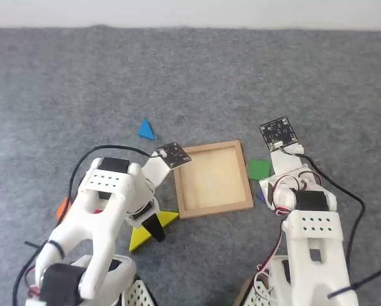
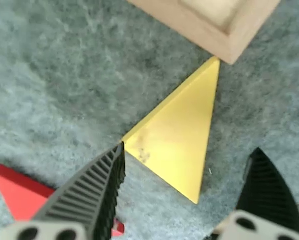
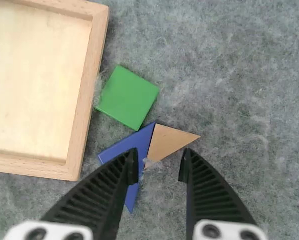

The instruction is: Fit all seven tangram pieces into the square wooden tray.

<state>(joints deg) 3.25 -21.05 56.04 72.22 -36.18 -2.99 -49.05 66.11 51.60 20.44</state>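
Observation:
The square wooden tray [image 1: 216, 208] lies mid-table, its floor bare wood. My left gripper [image 2: 184, 185] stands open just above the yellow triangle [image 2: 179, 135], one finger on each side of it. That triangle points at the tray's corner [image 2: 214, 35]. A red piece [image 2: 17, 192] lies beside the left finger. My right gripper [image 3: 158, 167] is open over a small tan triangle [image 3: 167, 142], which touches a blue piece [image 3: 122, 157]. A green square [image 3: 127, 97] sits against the tray's rim [image 3: 84, 100]. From above, the yellow triangle [image 1: 146, 234] lies under my left gripper [image 1: 154, 228].
A small blue triangle [image 1: 146, 130] lies on the grey carpet beyond the tray's far left corner. An orange piece [image 1: 63, 207] peeks out left of the left arm. The green square [image 1: 258, 169] sits right of the tray, by the right arm [image 1: 299, 204].

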